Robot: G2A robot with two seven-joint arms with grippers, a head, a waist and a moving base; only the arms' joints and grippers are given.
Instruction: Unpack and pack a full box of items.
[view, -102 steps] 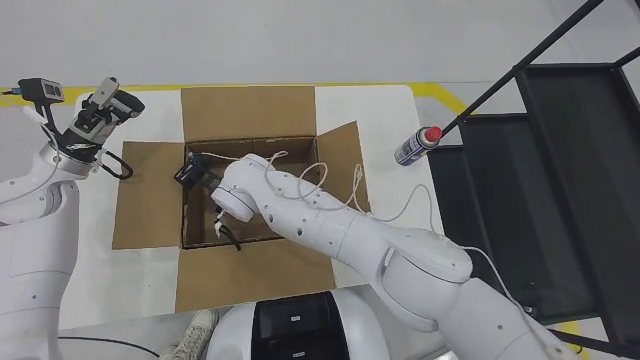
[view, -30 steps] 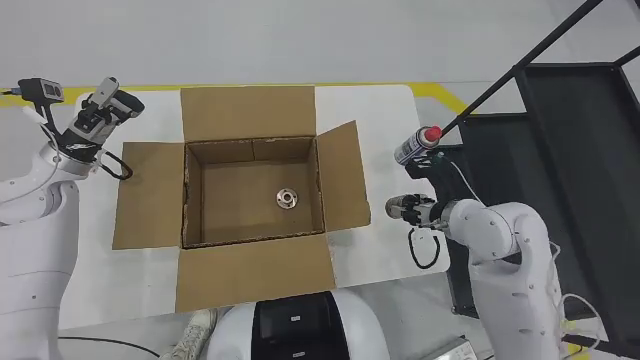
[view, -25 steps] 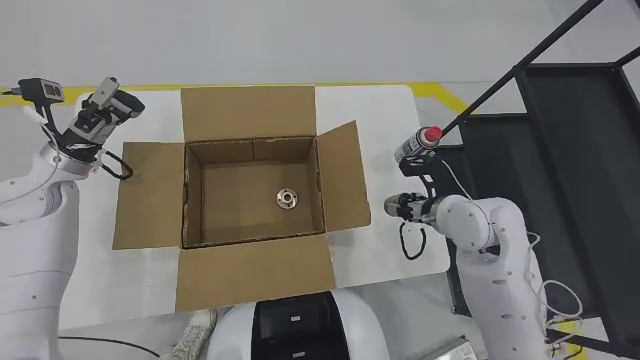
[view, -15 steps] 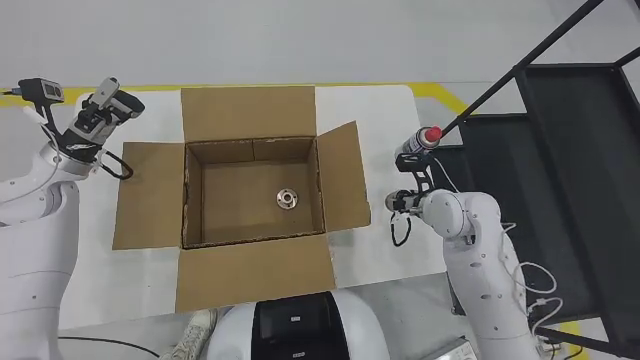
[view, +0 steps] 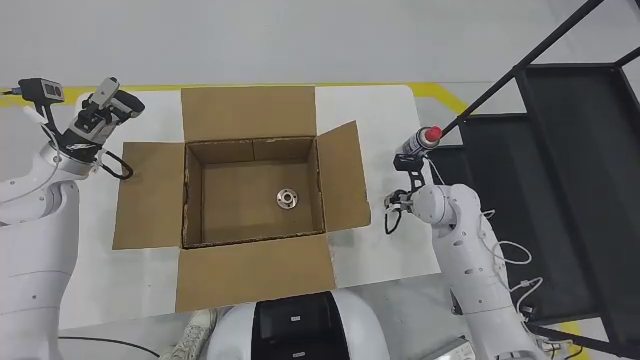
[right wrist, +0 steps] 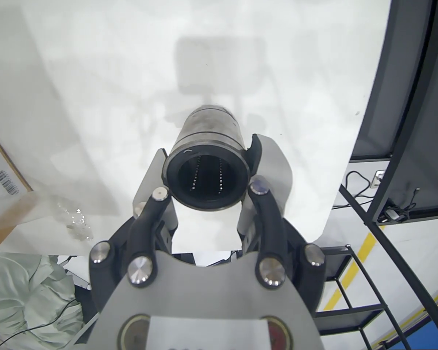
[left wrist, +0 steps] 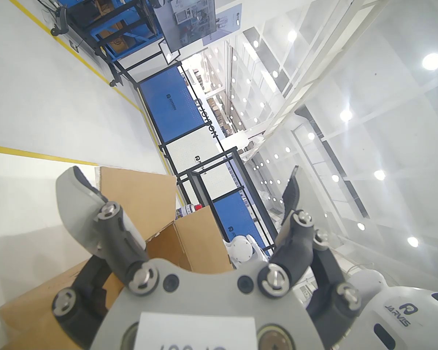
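Right gripper (right wrist: 208, 149) clamped on dark metal cylinder (right wrist: 210, 123) over white surface (right wrist: 95, 56) beside box (view: 250, 112), left gripper (left wrist: 184, 193) tilted upward, fingers apart.

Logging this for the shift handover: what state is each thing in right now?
Box: open, all four flaps spread out.
Ring: lying flat on the box floor.
Bearing: clamped in the right gripper, over the table.
Can: on the table, red cap on.
Left gripper: open, empty, raised beside the box.
Right gripper: shut on the bearing.
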